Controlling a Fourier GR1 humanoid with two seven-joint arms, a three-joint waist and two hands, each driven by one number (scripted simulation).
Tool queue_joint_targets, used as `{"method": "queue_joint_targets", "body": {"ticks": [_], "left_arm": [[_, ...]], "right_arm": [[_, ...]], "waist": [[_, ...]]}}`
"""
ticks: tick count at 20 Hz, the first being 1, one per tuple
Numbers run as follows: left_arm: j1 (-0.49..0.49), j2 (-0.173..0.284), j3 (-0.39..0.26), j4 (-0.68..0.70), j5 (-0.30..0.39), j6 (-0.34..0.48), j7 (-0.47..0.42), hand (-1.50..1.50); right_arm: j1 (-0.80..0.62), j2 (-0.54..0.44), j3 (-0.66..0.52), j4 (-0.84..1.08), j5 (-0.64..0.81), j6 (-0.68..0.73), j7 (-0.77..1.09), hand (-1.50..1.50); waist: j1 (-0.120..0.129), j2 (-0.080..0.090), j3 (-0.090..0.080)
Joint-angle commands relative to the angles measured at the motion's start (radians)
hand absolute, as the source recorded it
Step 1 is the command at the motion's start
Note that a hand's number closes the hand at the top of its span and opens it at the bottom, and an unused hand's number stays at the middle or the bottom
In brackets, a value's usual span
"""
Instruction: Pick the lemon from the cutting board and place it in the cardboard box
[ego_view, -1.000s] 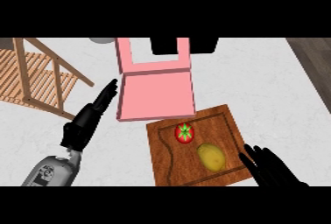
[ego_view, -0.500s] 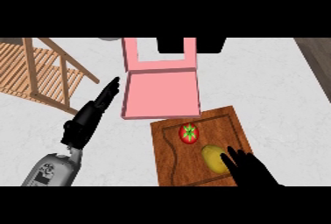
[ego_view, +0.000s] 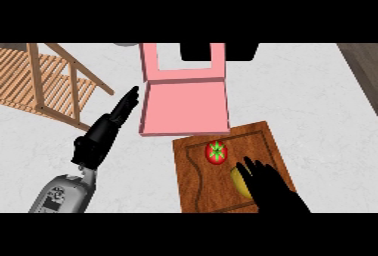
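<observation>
Slats of a wooden rack (ego_view: 44, 85) fill the far left, well to the left of the cutting board (ego_view: 196, 175), which serves as the landmark for everything else. Next comes the left hand (ego_view: 111, 125), to the board's left and a little beyond its far edge, on the pale counter (ego_view: 295, 85). Its fingers are straight and pressed together, pointing away from the robot toward the far left corner of the box's tray, holding nothing; it looks to be resting.

Directly beyond the board's far edge, almost touching it, lies the pink cardboard box (ego_view: 184, 107), open, with its lid flap standing up on the side away from the board. Whether box and board actually touch cannot be told.

On the board itself, toward the far side, sits a red tomato (ego_view: 215, 152) with a green stem. Just nearer the robot and slightly right of it lies the lemon (ego_view: 239, 181), still on the board and mostly covered by the right hand (ego_view: 269, 187). That hand comes in over the board's near right part, fingers spread and extended over the lemon's top, not yet curled round it.

The step in hand appears to be the grasp. To do it well, the right hand should settle lower so the fingers wrap the lemon's far side while the thumb closes on the near side, keeping the fingertips short of the tomato so it is not nudged. Lifting straight up before moving toward the box would avoid dragging along the board's grooved rim.
</observation>
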Motion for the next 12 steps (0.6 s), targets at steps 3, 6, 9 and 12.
{"method": "queue_joint_targets", "body": {"ticks": [3, 6, 9, 12], "left_arm": [[0.017, -0.047, 0.013, 0.024, -0.063, -0.011, -0.016, 0.00], [0.023, -0.035, 0.033, -0.039, -0.057, -0.034, 0.027, 0.00], [0.020, -0.063, 0.042, 0.001, -0.073, -0.055, 0.001, 0.00], [0.014, -0.090, 0.047, 0.050, -0.102, -0.052, -0.044, 0.00]], "right_arm": [[0.053, 0.039, -0.023, 0.087, 0.055, -0.040, -0.084, -1.50], [-0.011, 0.072, -0.078, 0.147, 0.056, -0.054, -0.149, -1.50], [0.054, 0.043, -0.070, 0.080, 0.088, -0.027, -0.162, -1.50], [0.003, 0.096, -0.111, 0.210, 0.086, -0.035, -0.215, -1.50]], "waist": [[-0.003, 0.000, 0.000], [0.001, 0.000, 0.000], [-0.002, 0.000, 0.000], [-0.001, 0.000, 0.000]]}}
